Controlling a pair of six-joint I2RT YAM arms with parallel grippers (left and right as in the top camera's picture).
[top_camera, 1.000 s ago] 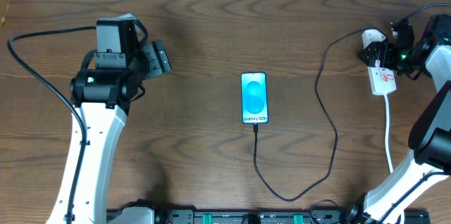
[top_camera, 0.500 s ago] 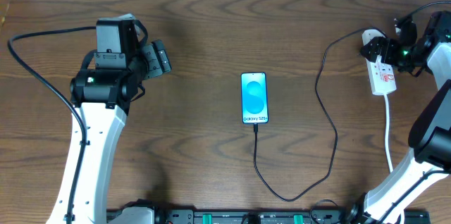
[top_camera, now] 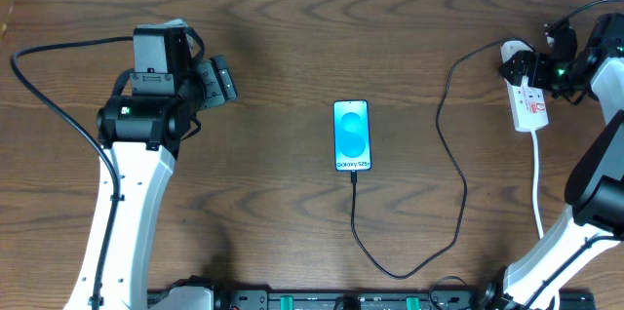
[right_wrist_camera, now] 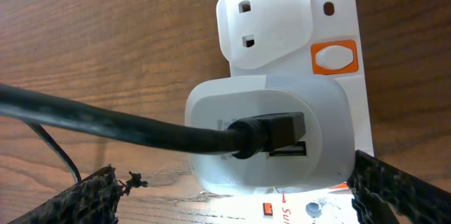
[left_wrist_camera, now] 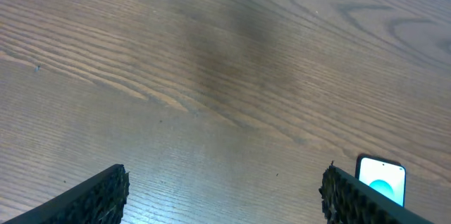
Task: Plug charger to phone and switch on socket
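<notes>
The phone lies flat mid-table with its blue screen lit; a corner of it shows in the left wrist view. The charger cable meets the phone's near edge, loops toward me and runs up to the socket at the far right. In the right wrist view the cable is plugged into a white adapter on the socket, next to an orange switch. My right gripper is open, its fingers on either side of the socket. My left gripper is open and empty over bare wood.
The wooden table has its far edge just behind the socket. The socket's white cord runs toward me past my right arm. A thick black arm cable loops at the far left.
My right gripper has shifted slightly toward the far end of the socket and is still moving slowly. The left arm, phone and cable have not moved.
</notes>
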